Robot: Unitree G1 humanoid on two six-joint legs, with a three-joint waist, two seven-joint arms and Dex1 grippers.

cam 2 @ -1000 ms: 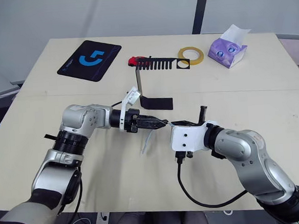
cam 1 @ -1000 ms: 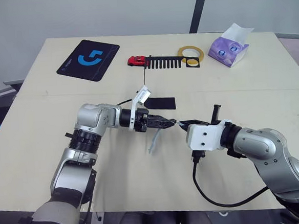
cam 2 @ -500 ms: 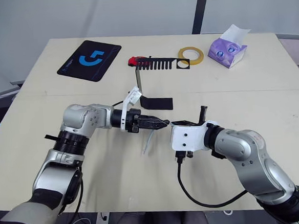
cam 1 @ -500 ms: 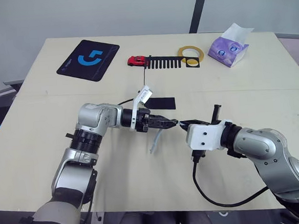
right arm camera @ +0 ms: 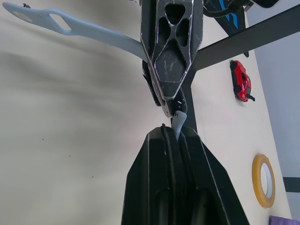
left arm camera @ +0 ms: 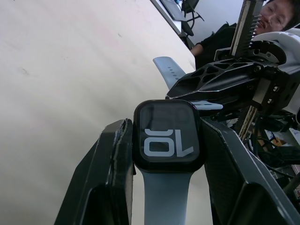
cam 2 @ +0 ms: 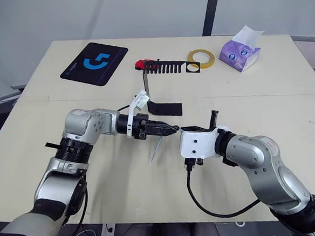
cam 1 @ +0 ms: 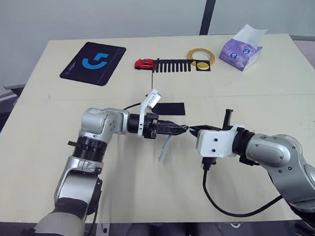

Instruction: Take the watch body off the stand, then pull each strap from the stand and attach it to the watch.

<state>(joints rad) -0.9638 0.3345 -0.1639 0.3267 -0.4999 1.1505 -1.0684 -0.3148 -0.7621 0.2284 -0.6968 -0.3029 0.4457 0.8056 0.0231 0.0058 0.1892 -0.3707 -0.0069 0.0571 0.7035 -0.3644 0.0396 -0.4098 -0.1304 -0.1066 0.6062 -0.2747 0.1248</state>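
Note:
My left gripper [cam 1: 180,129] is shut on the watch body [left arm camera: 168,137], a small black case whose dark screen shows white digits. One pale grey-blue strap [cam 1: 164,148] is attached to the body and hangs from it toward the table. My right gripper [cam 1: 194,130] faces the left one tip to tip and is shut on the second strap [right arm camera: 178,123]. That strap's free end meets the edge of the watch body. The black stand [cam 2: 165,108] rises just behind my left gripper, and its comb-toothed top bar [cam 1: 176,66] is bare.
At the back of the table lie a black mat with a blue logo [cam 1: 93,63], a red toy car [cam 1: 143,64], a yellow tape ring [cam 1: 200,56] and a purple tissue pack [cam 1: 241,49]. A black cable [cam 1: 229,213] trails from my right wrist. A person [left arm camera: 276,14] is in the left wrist view.

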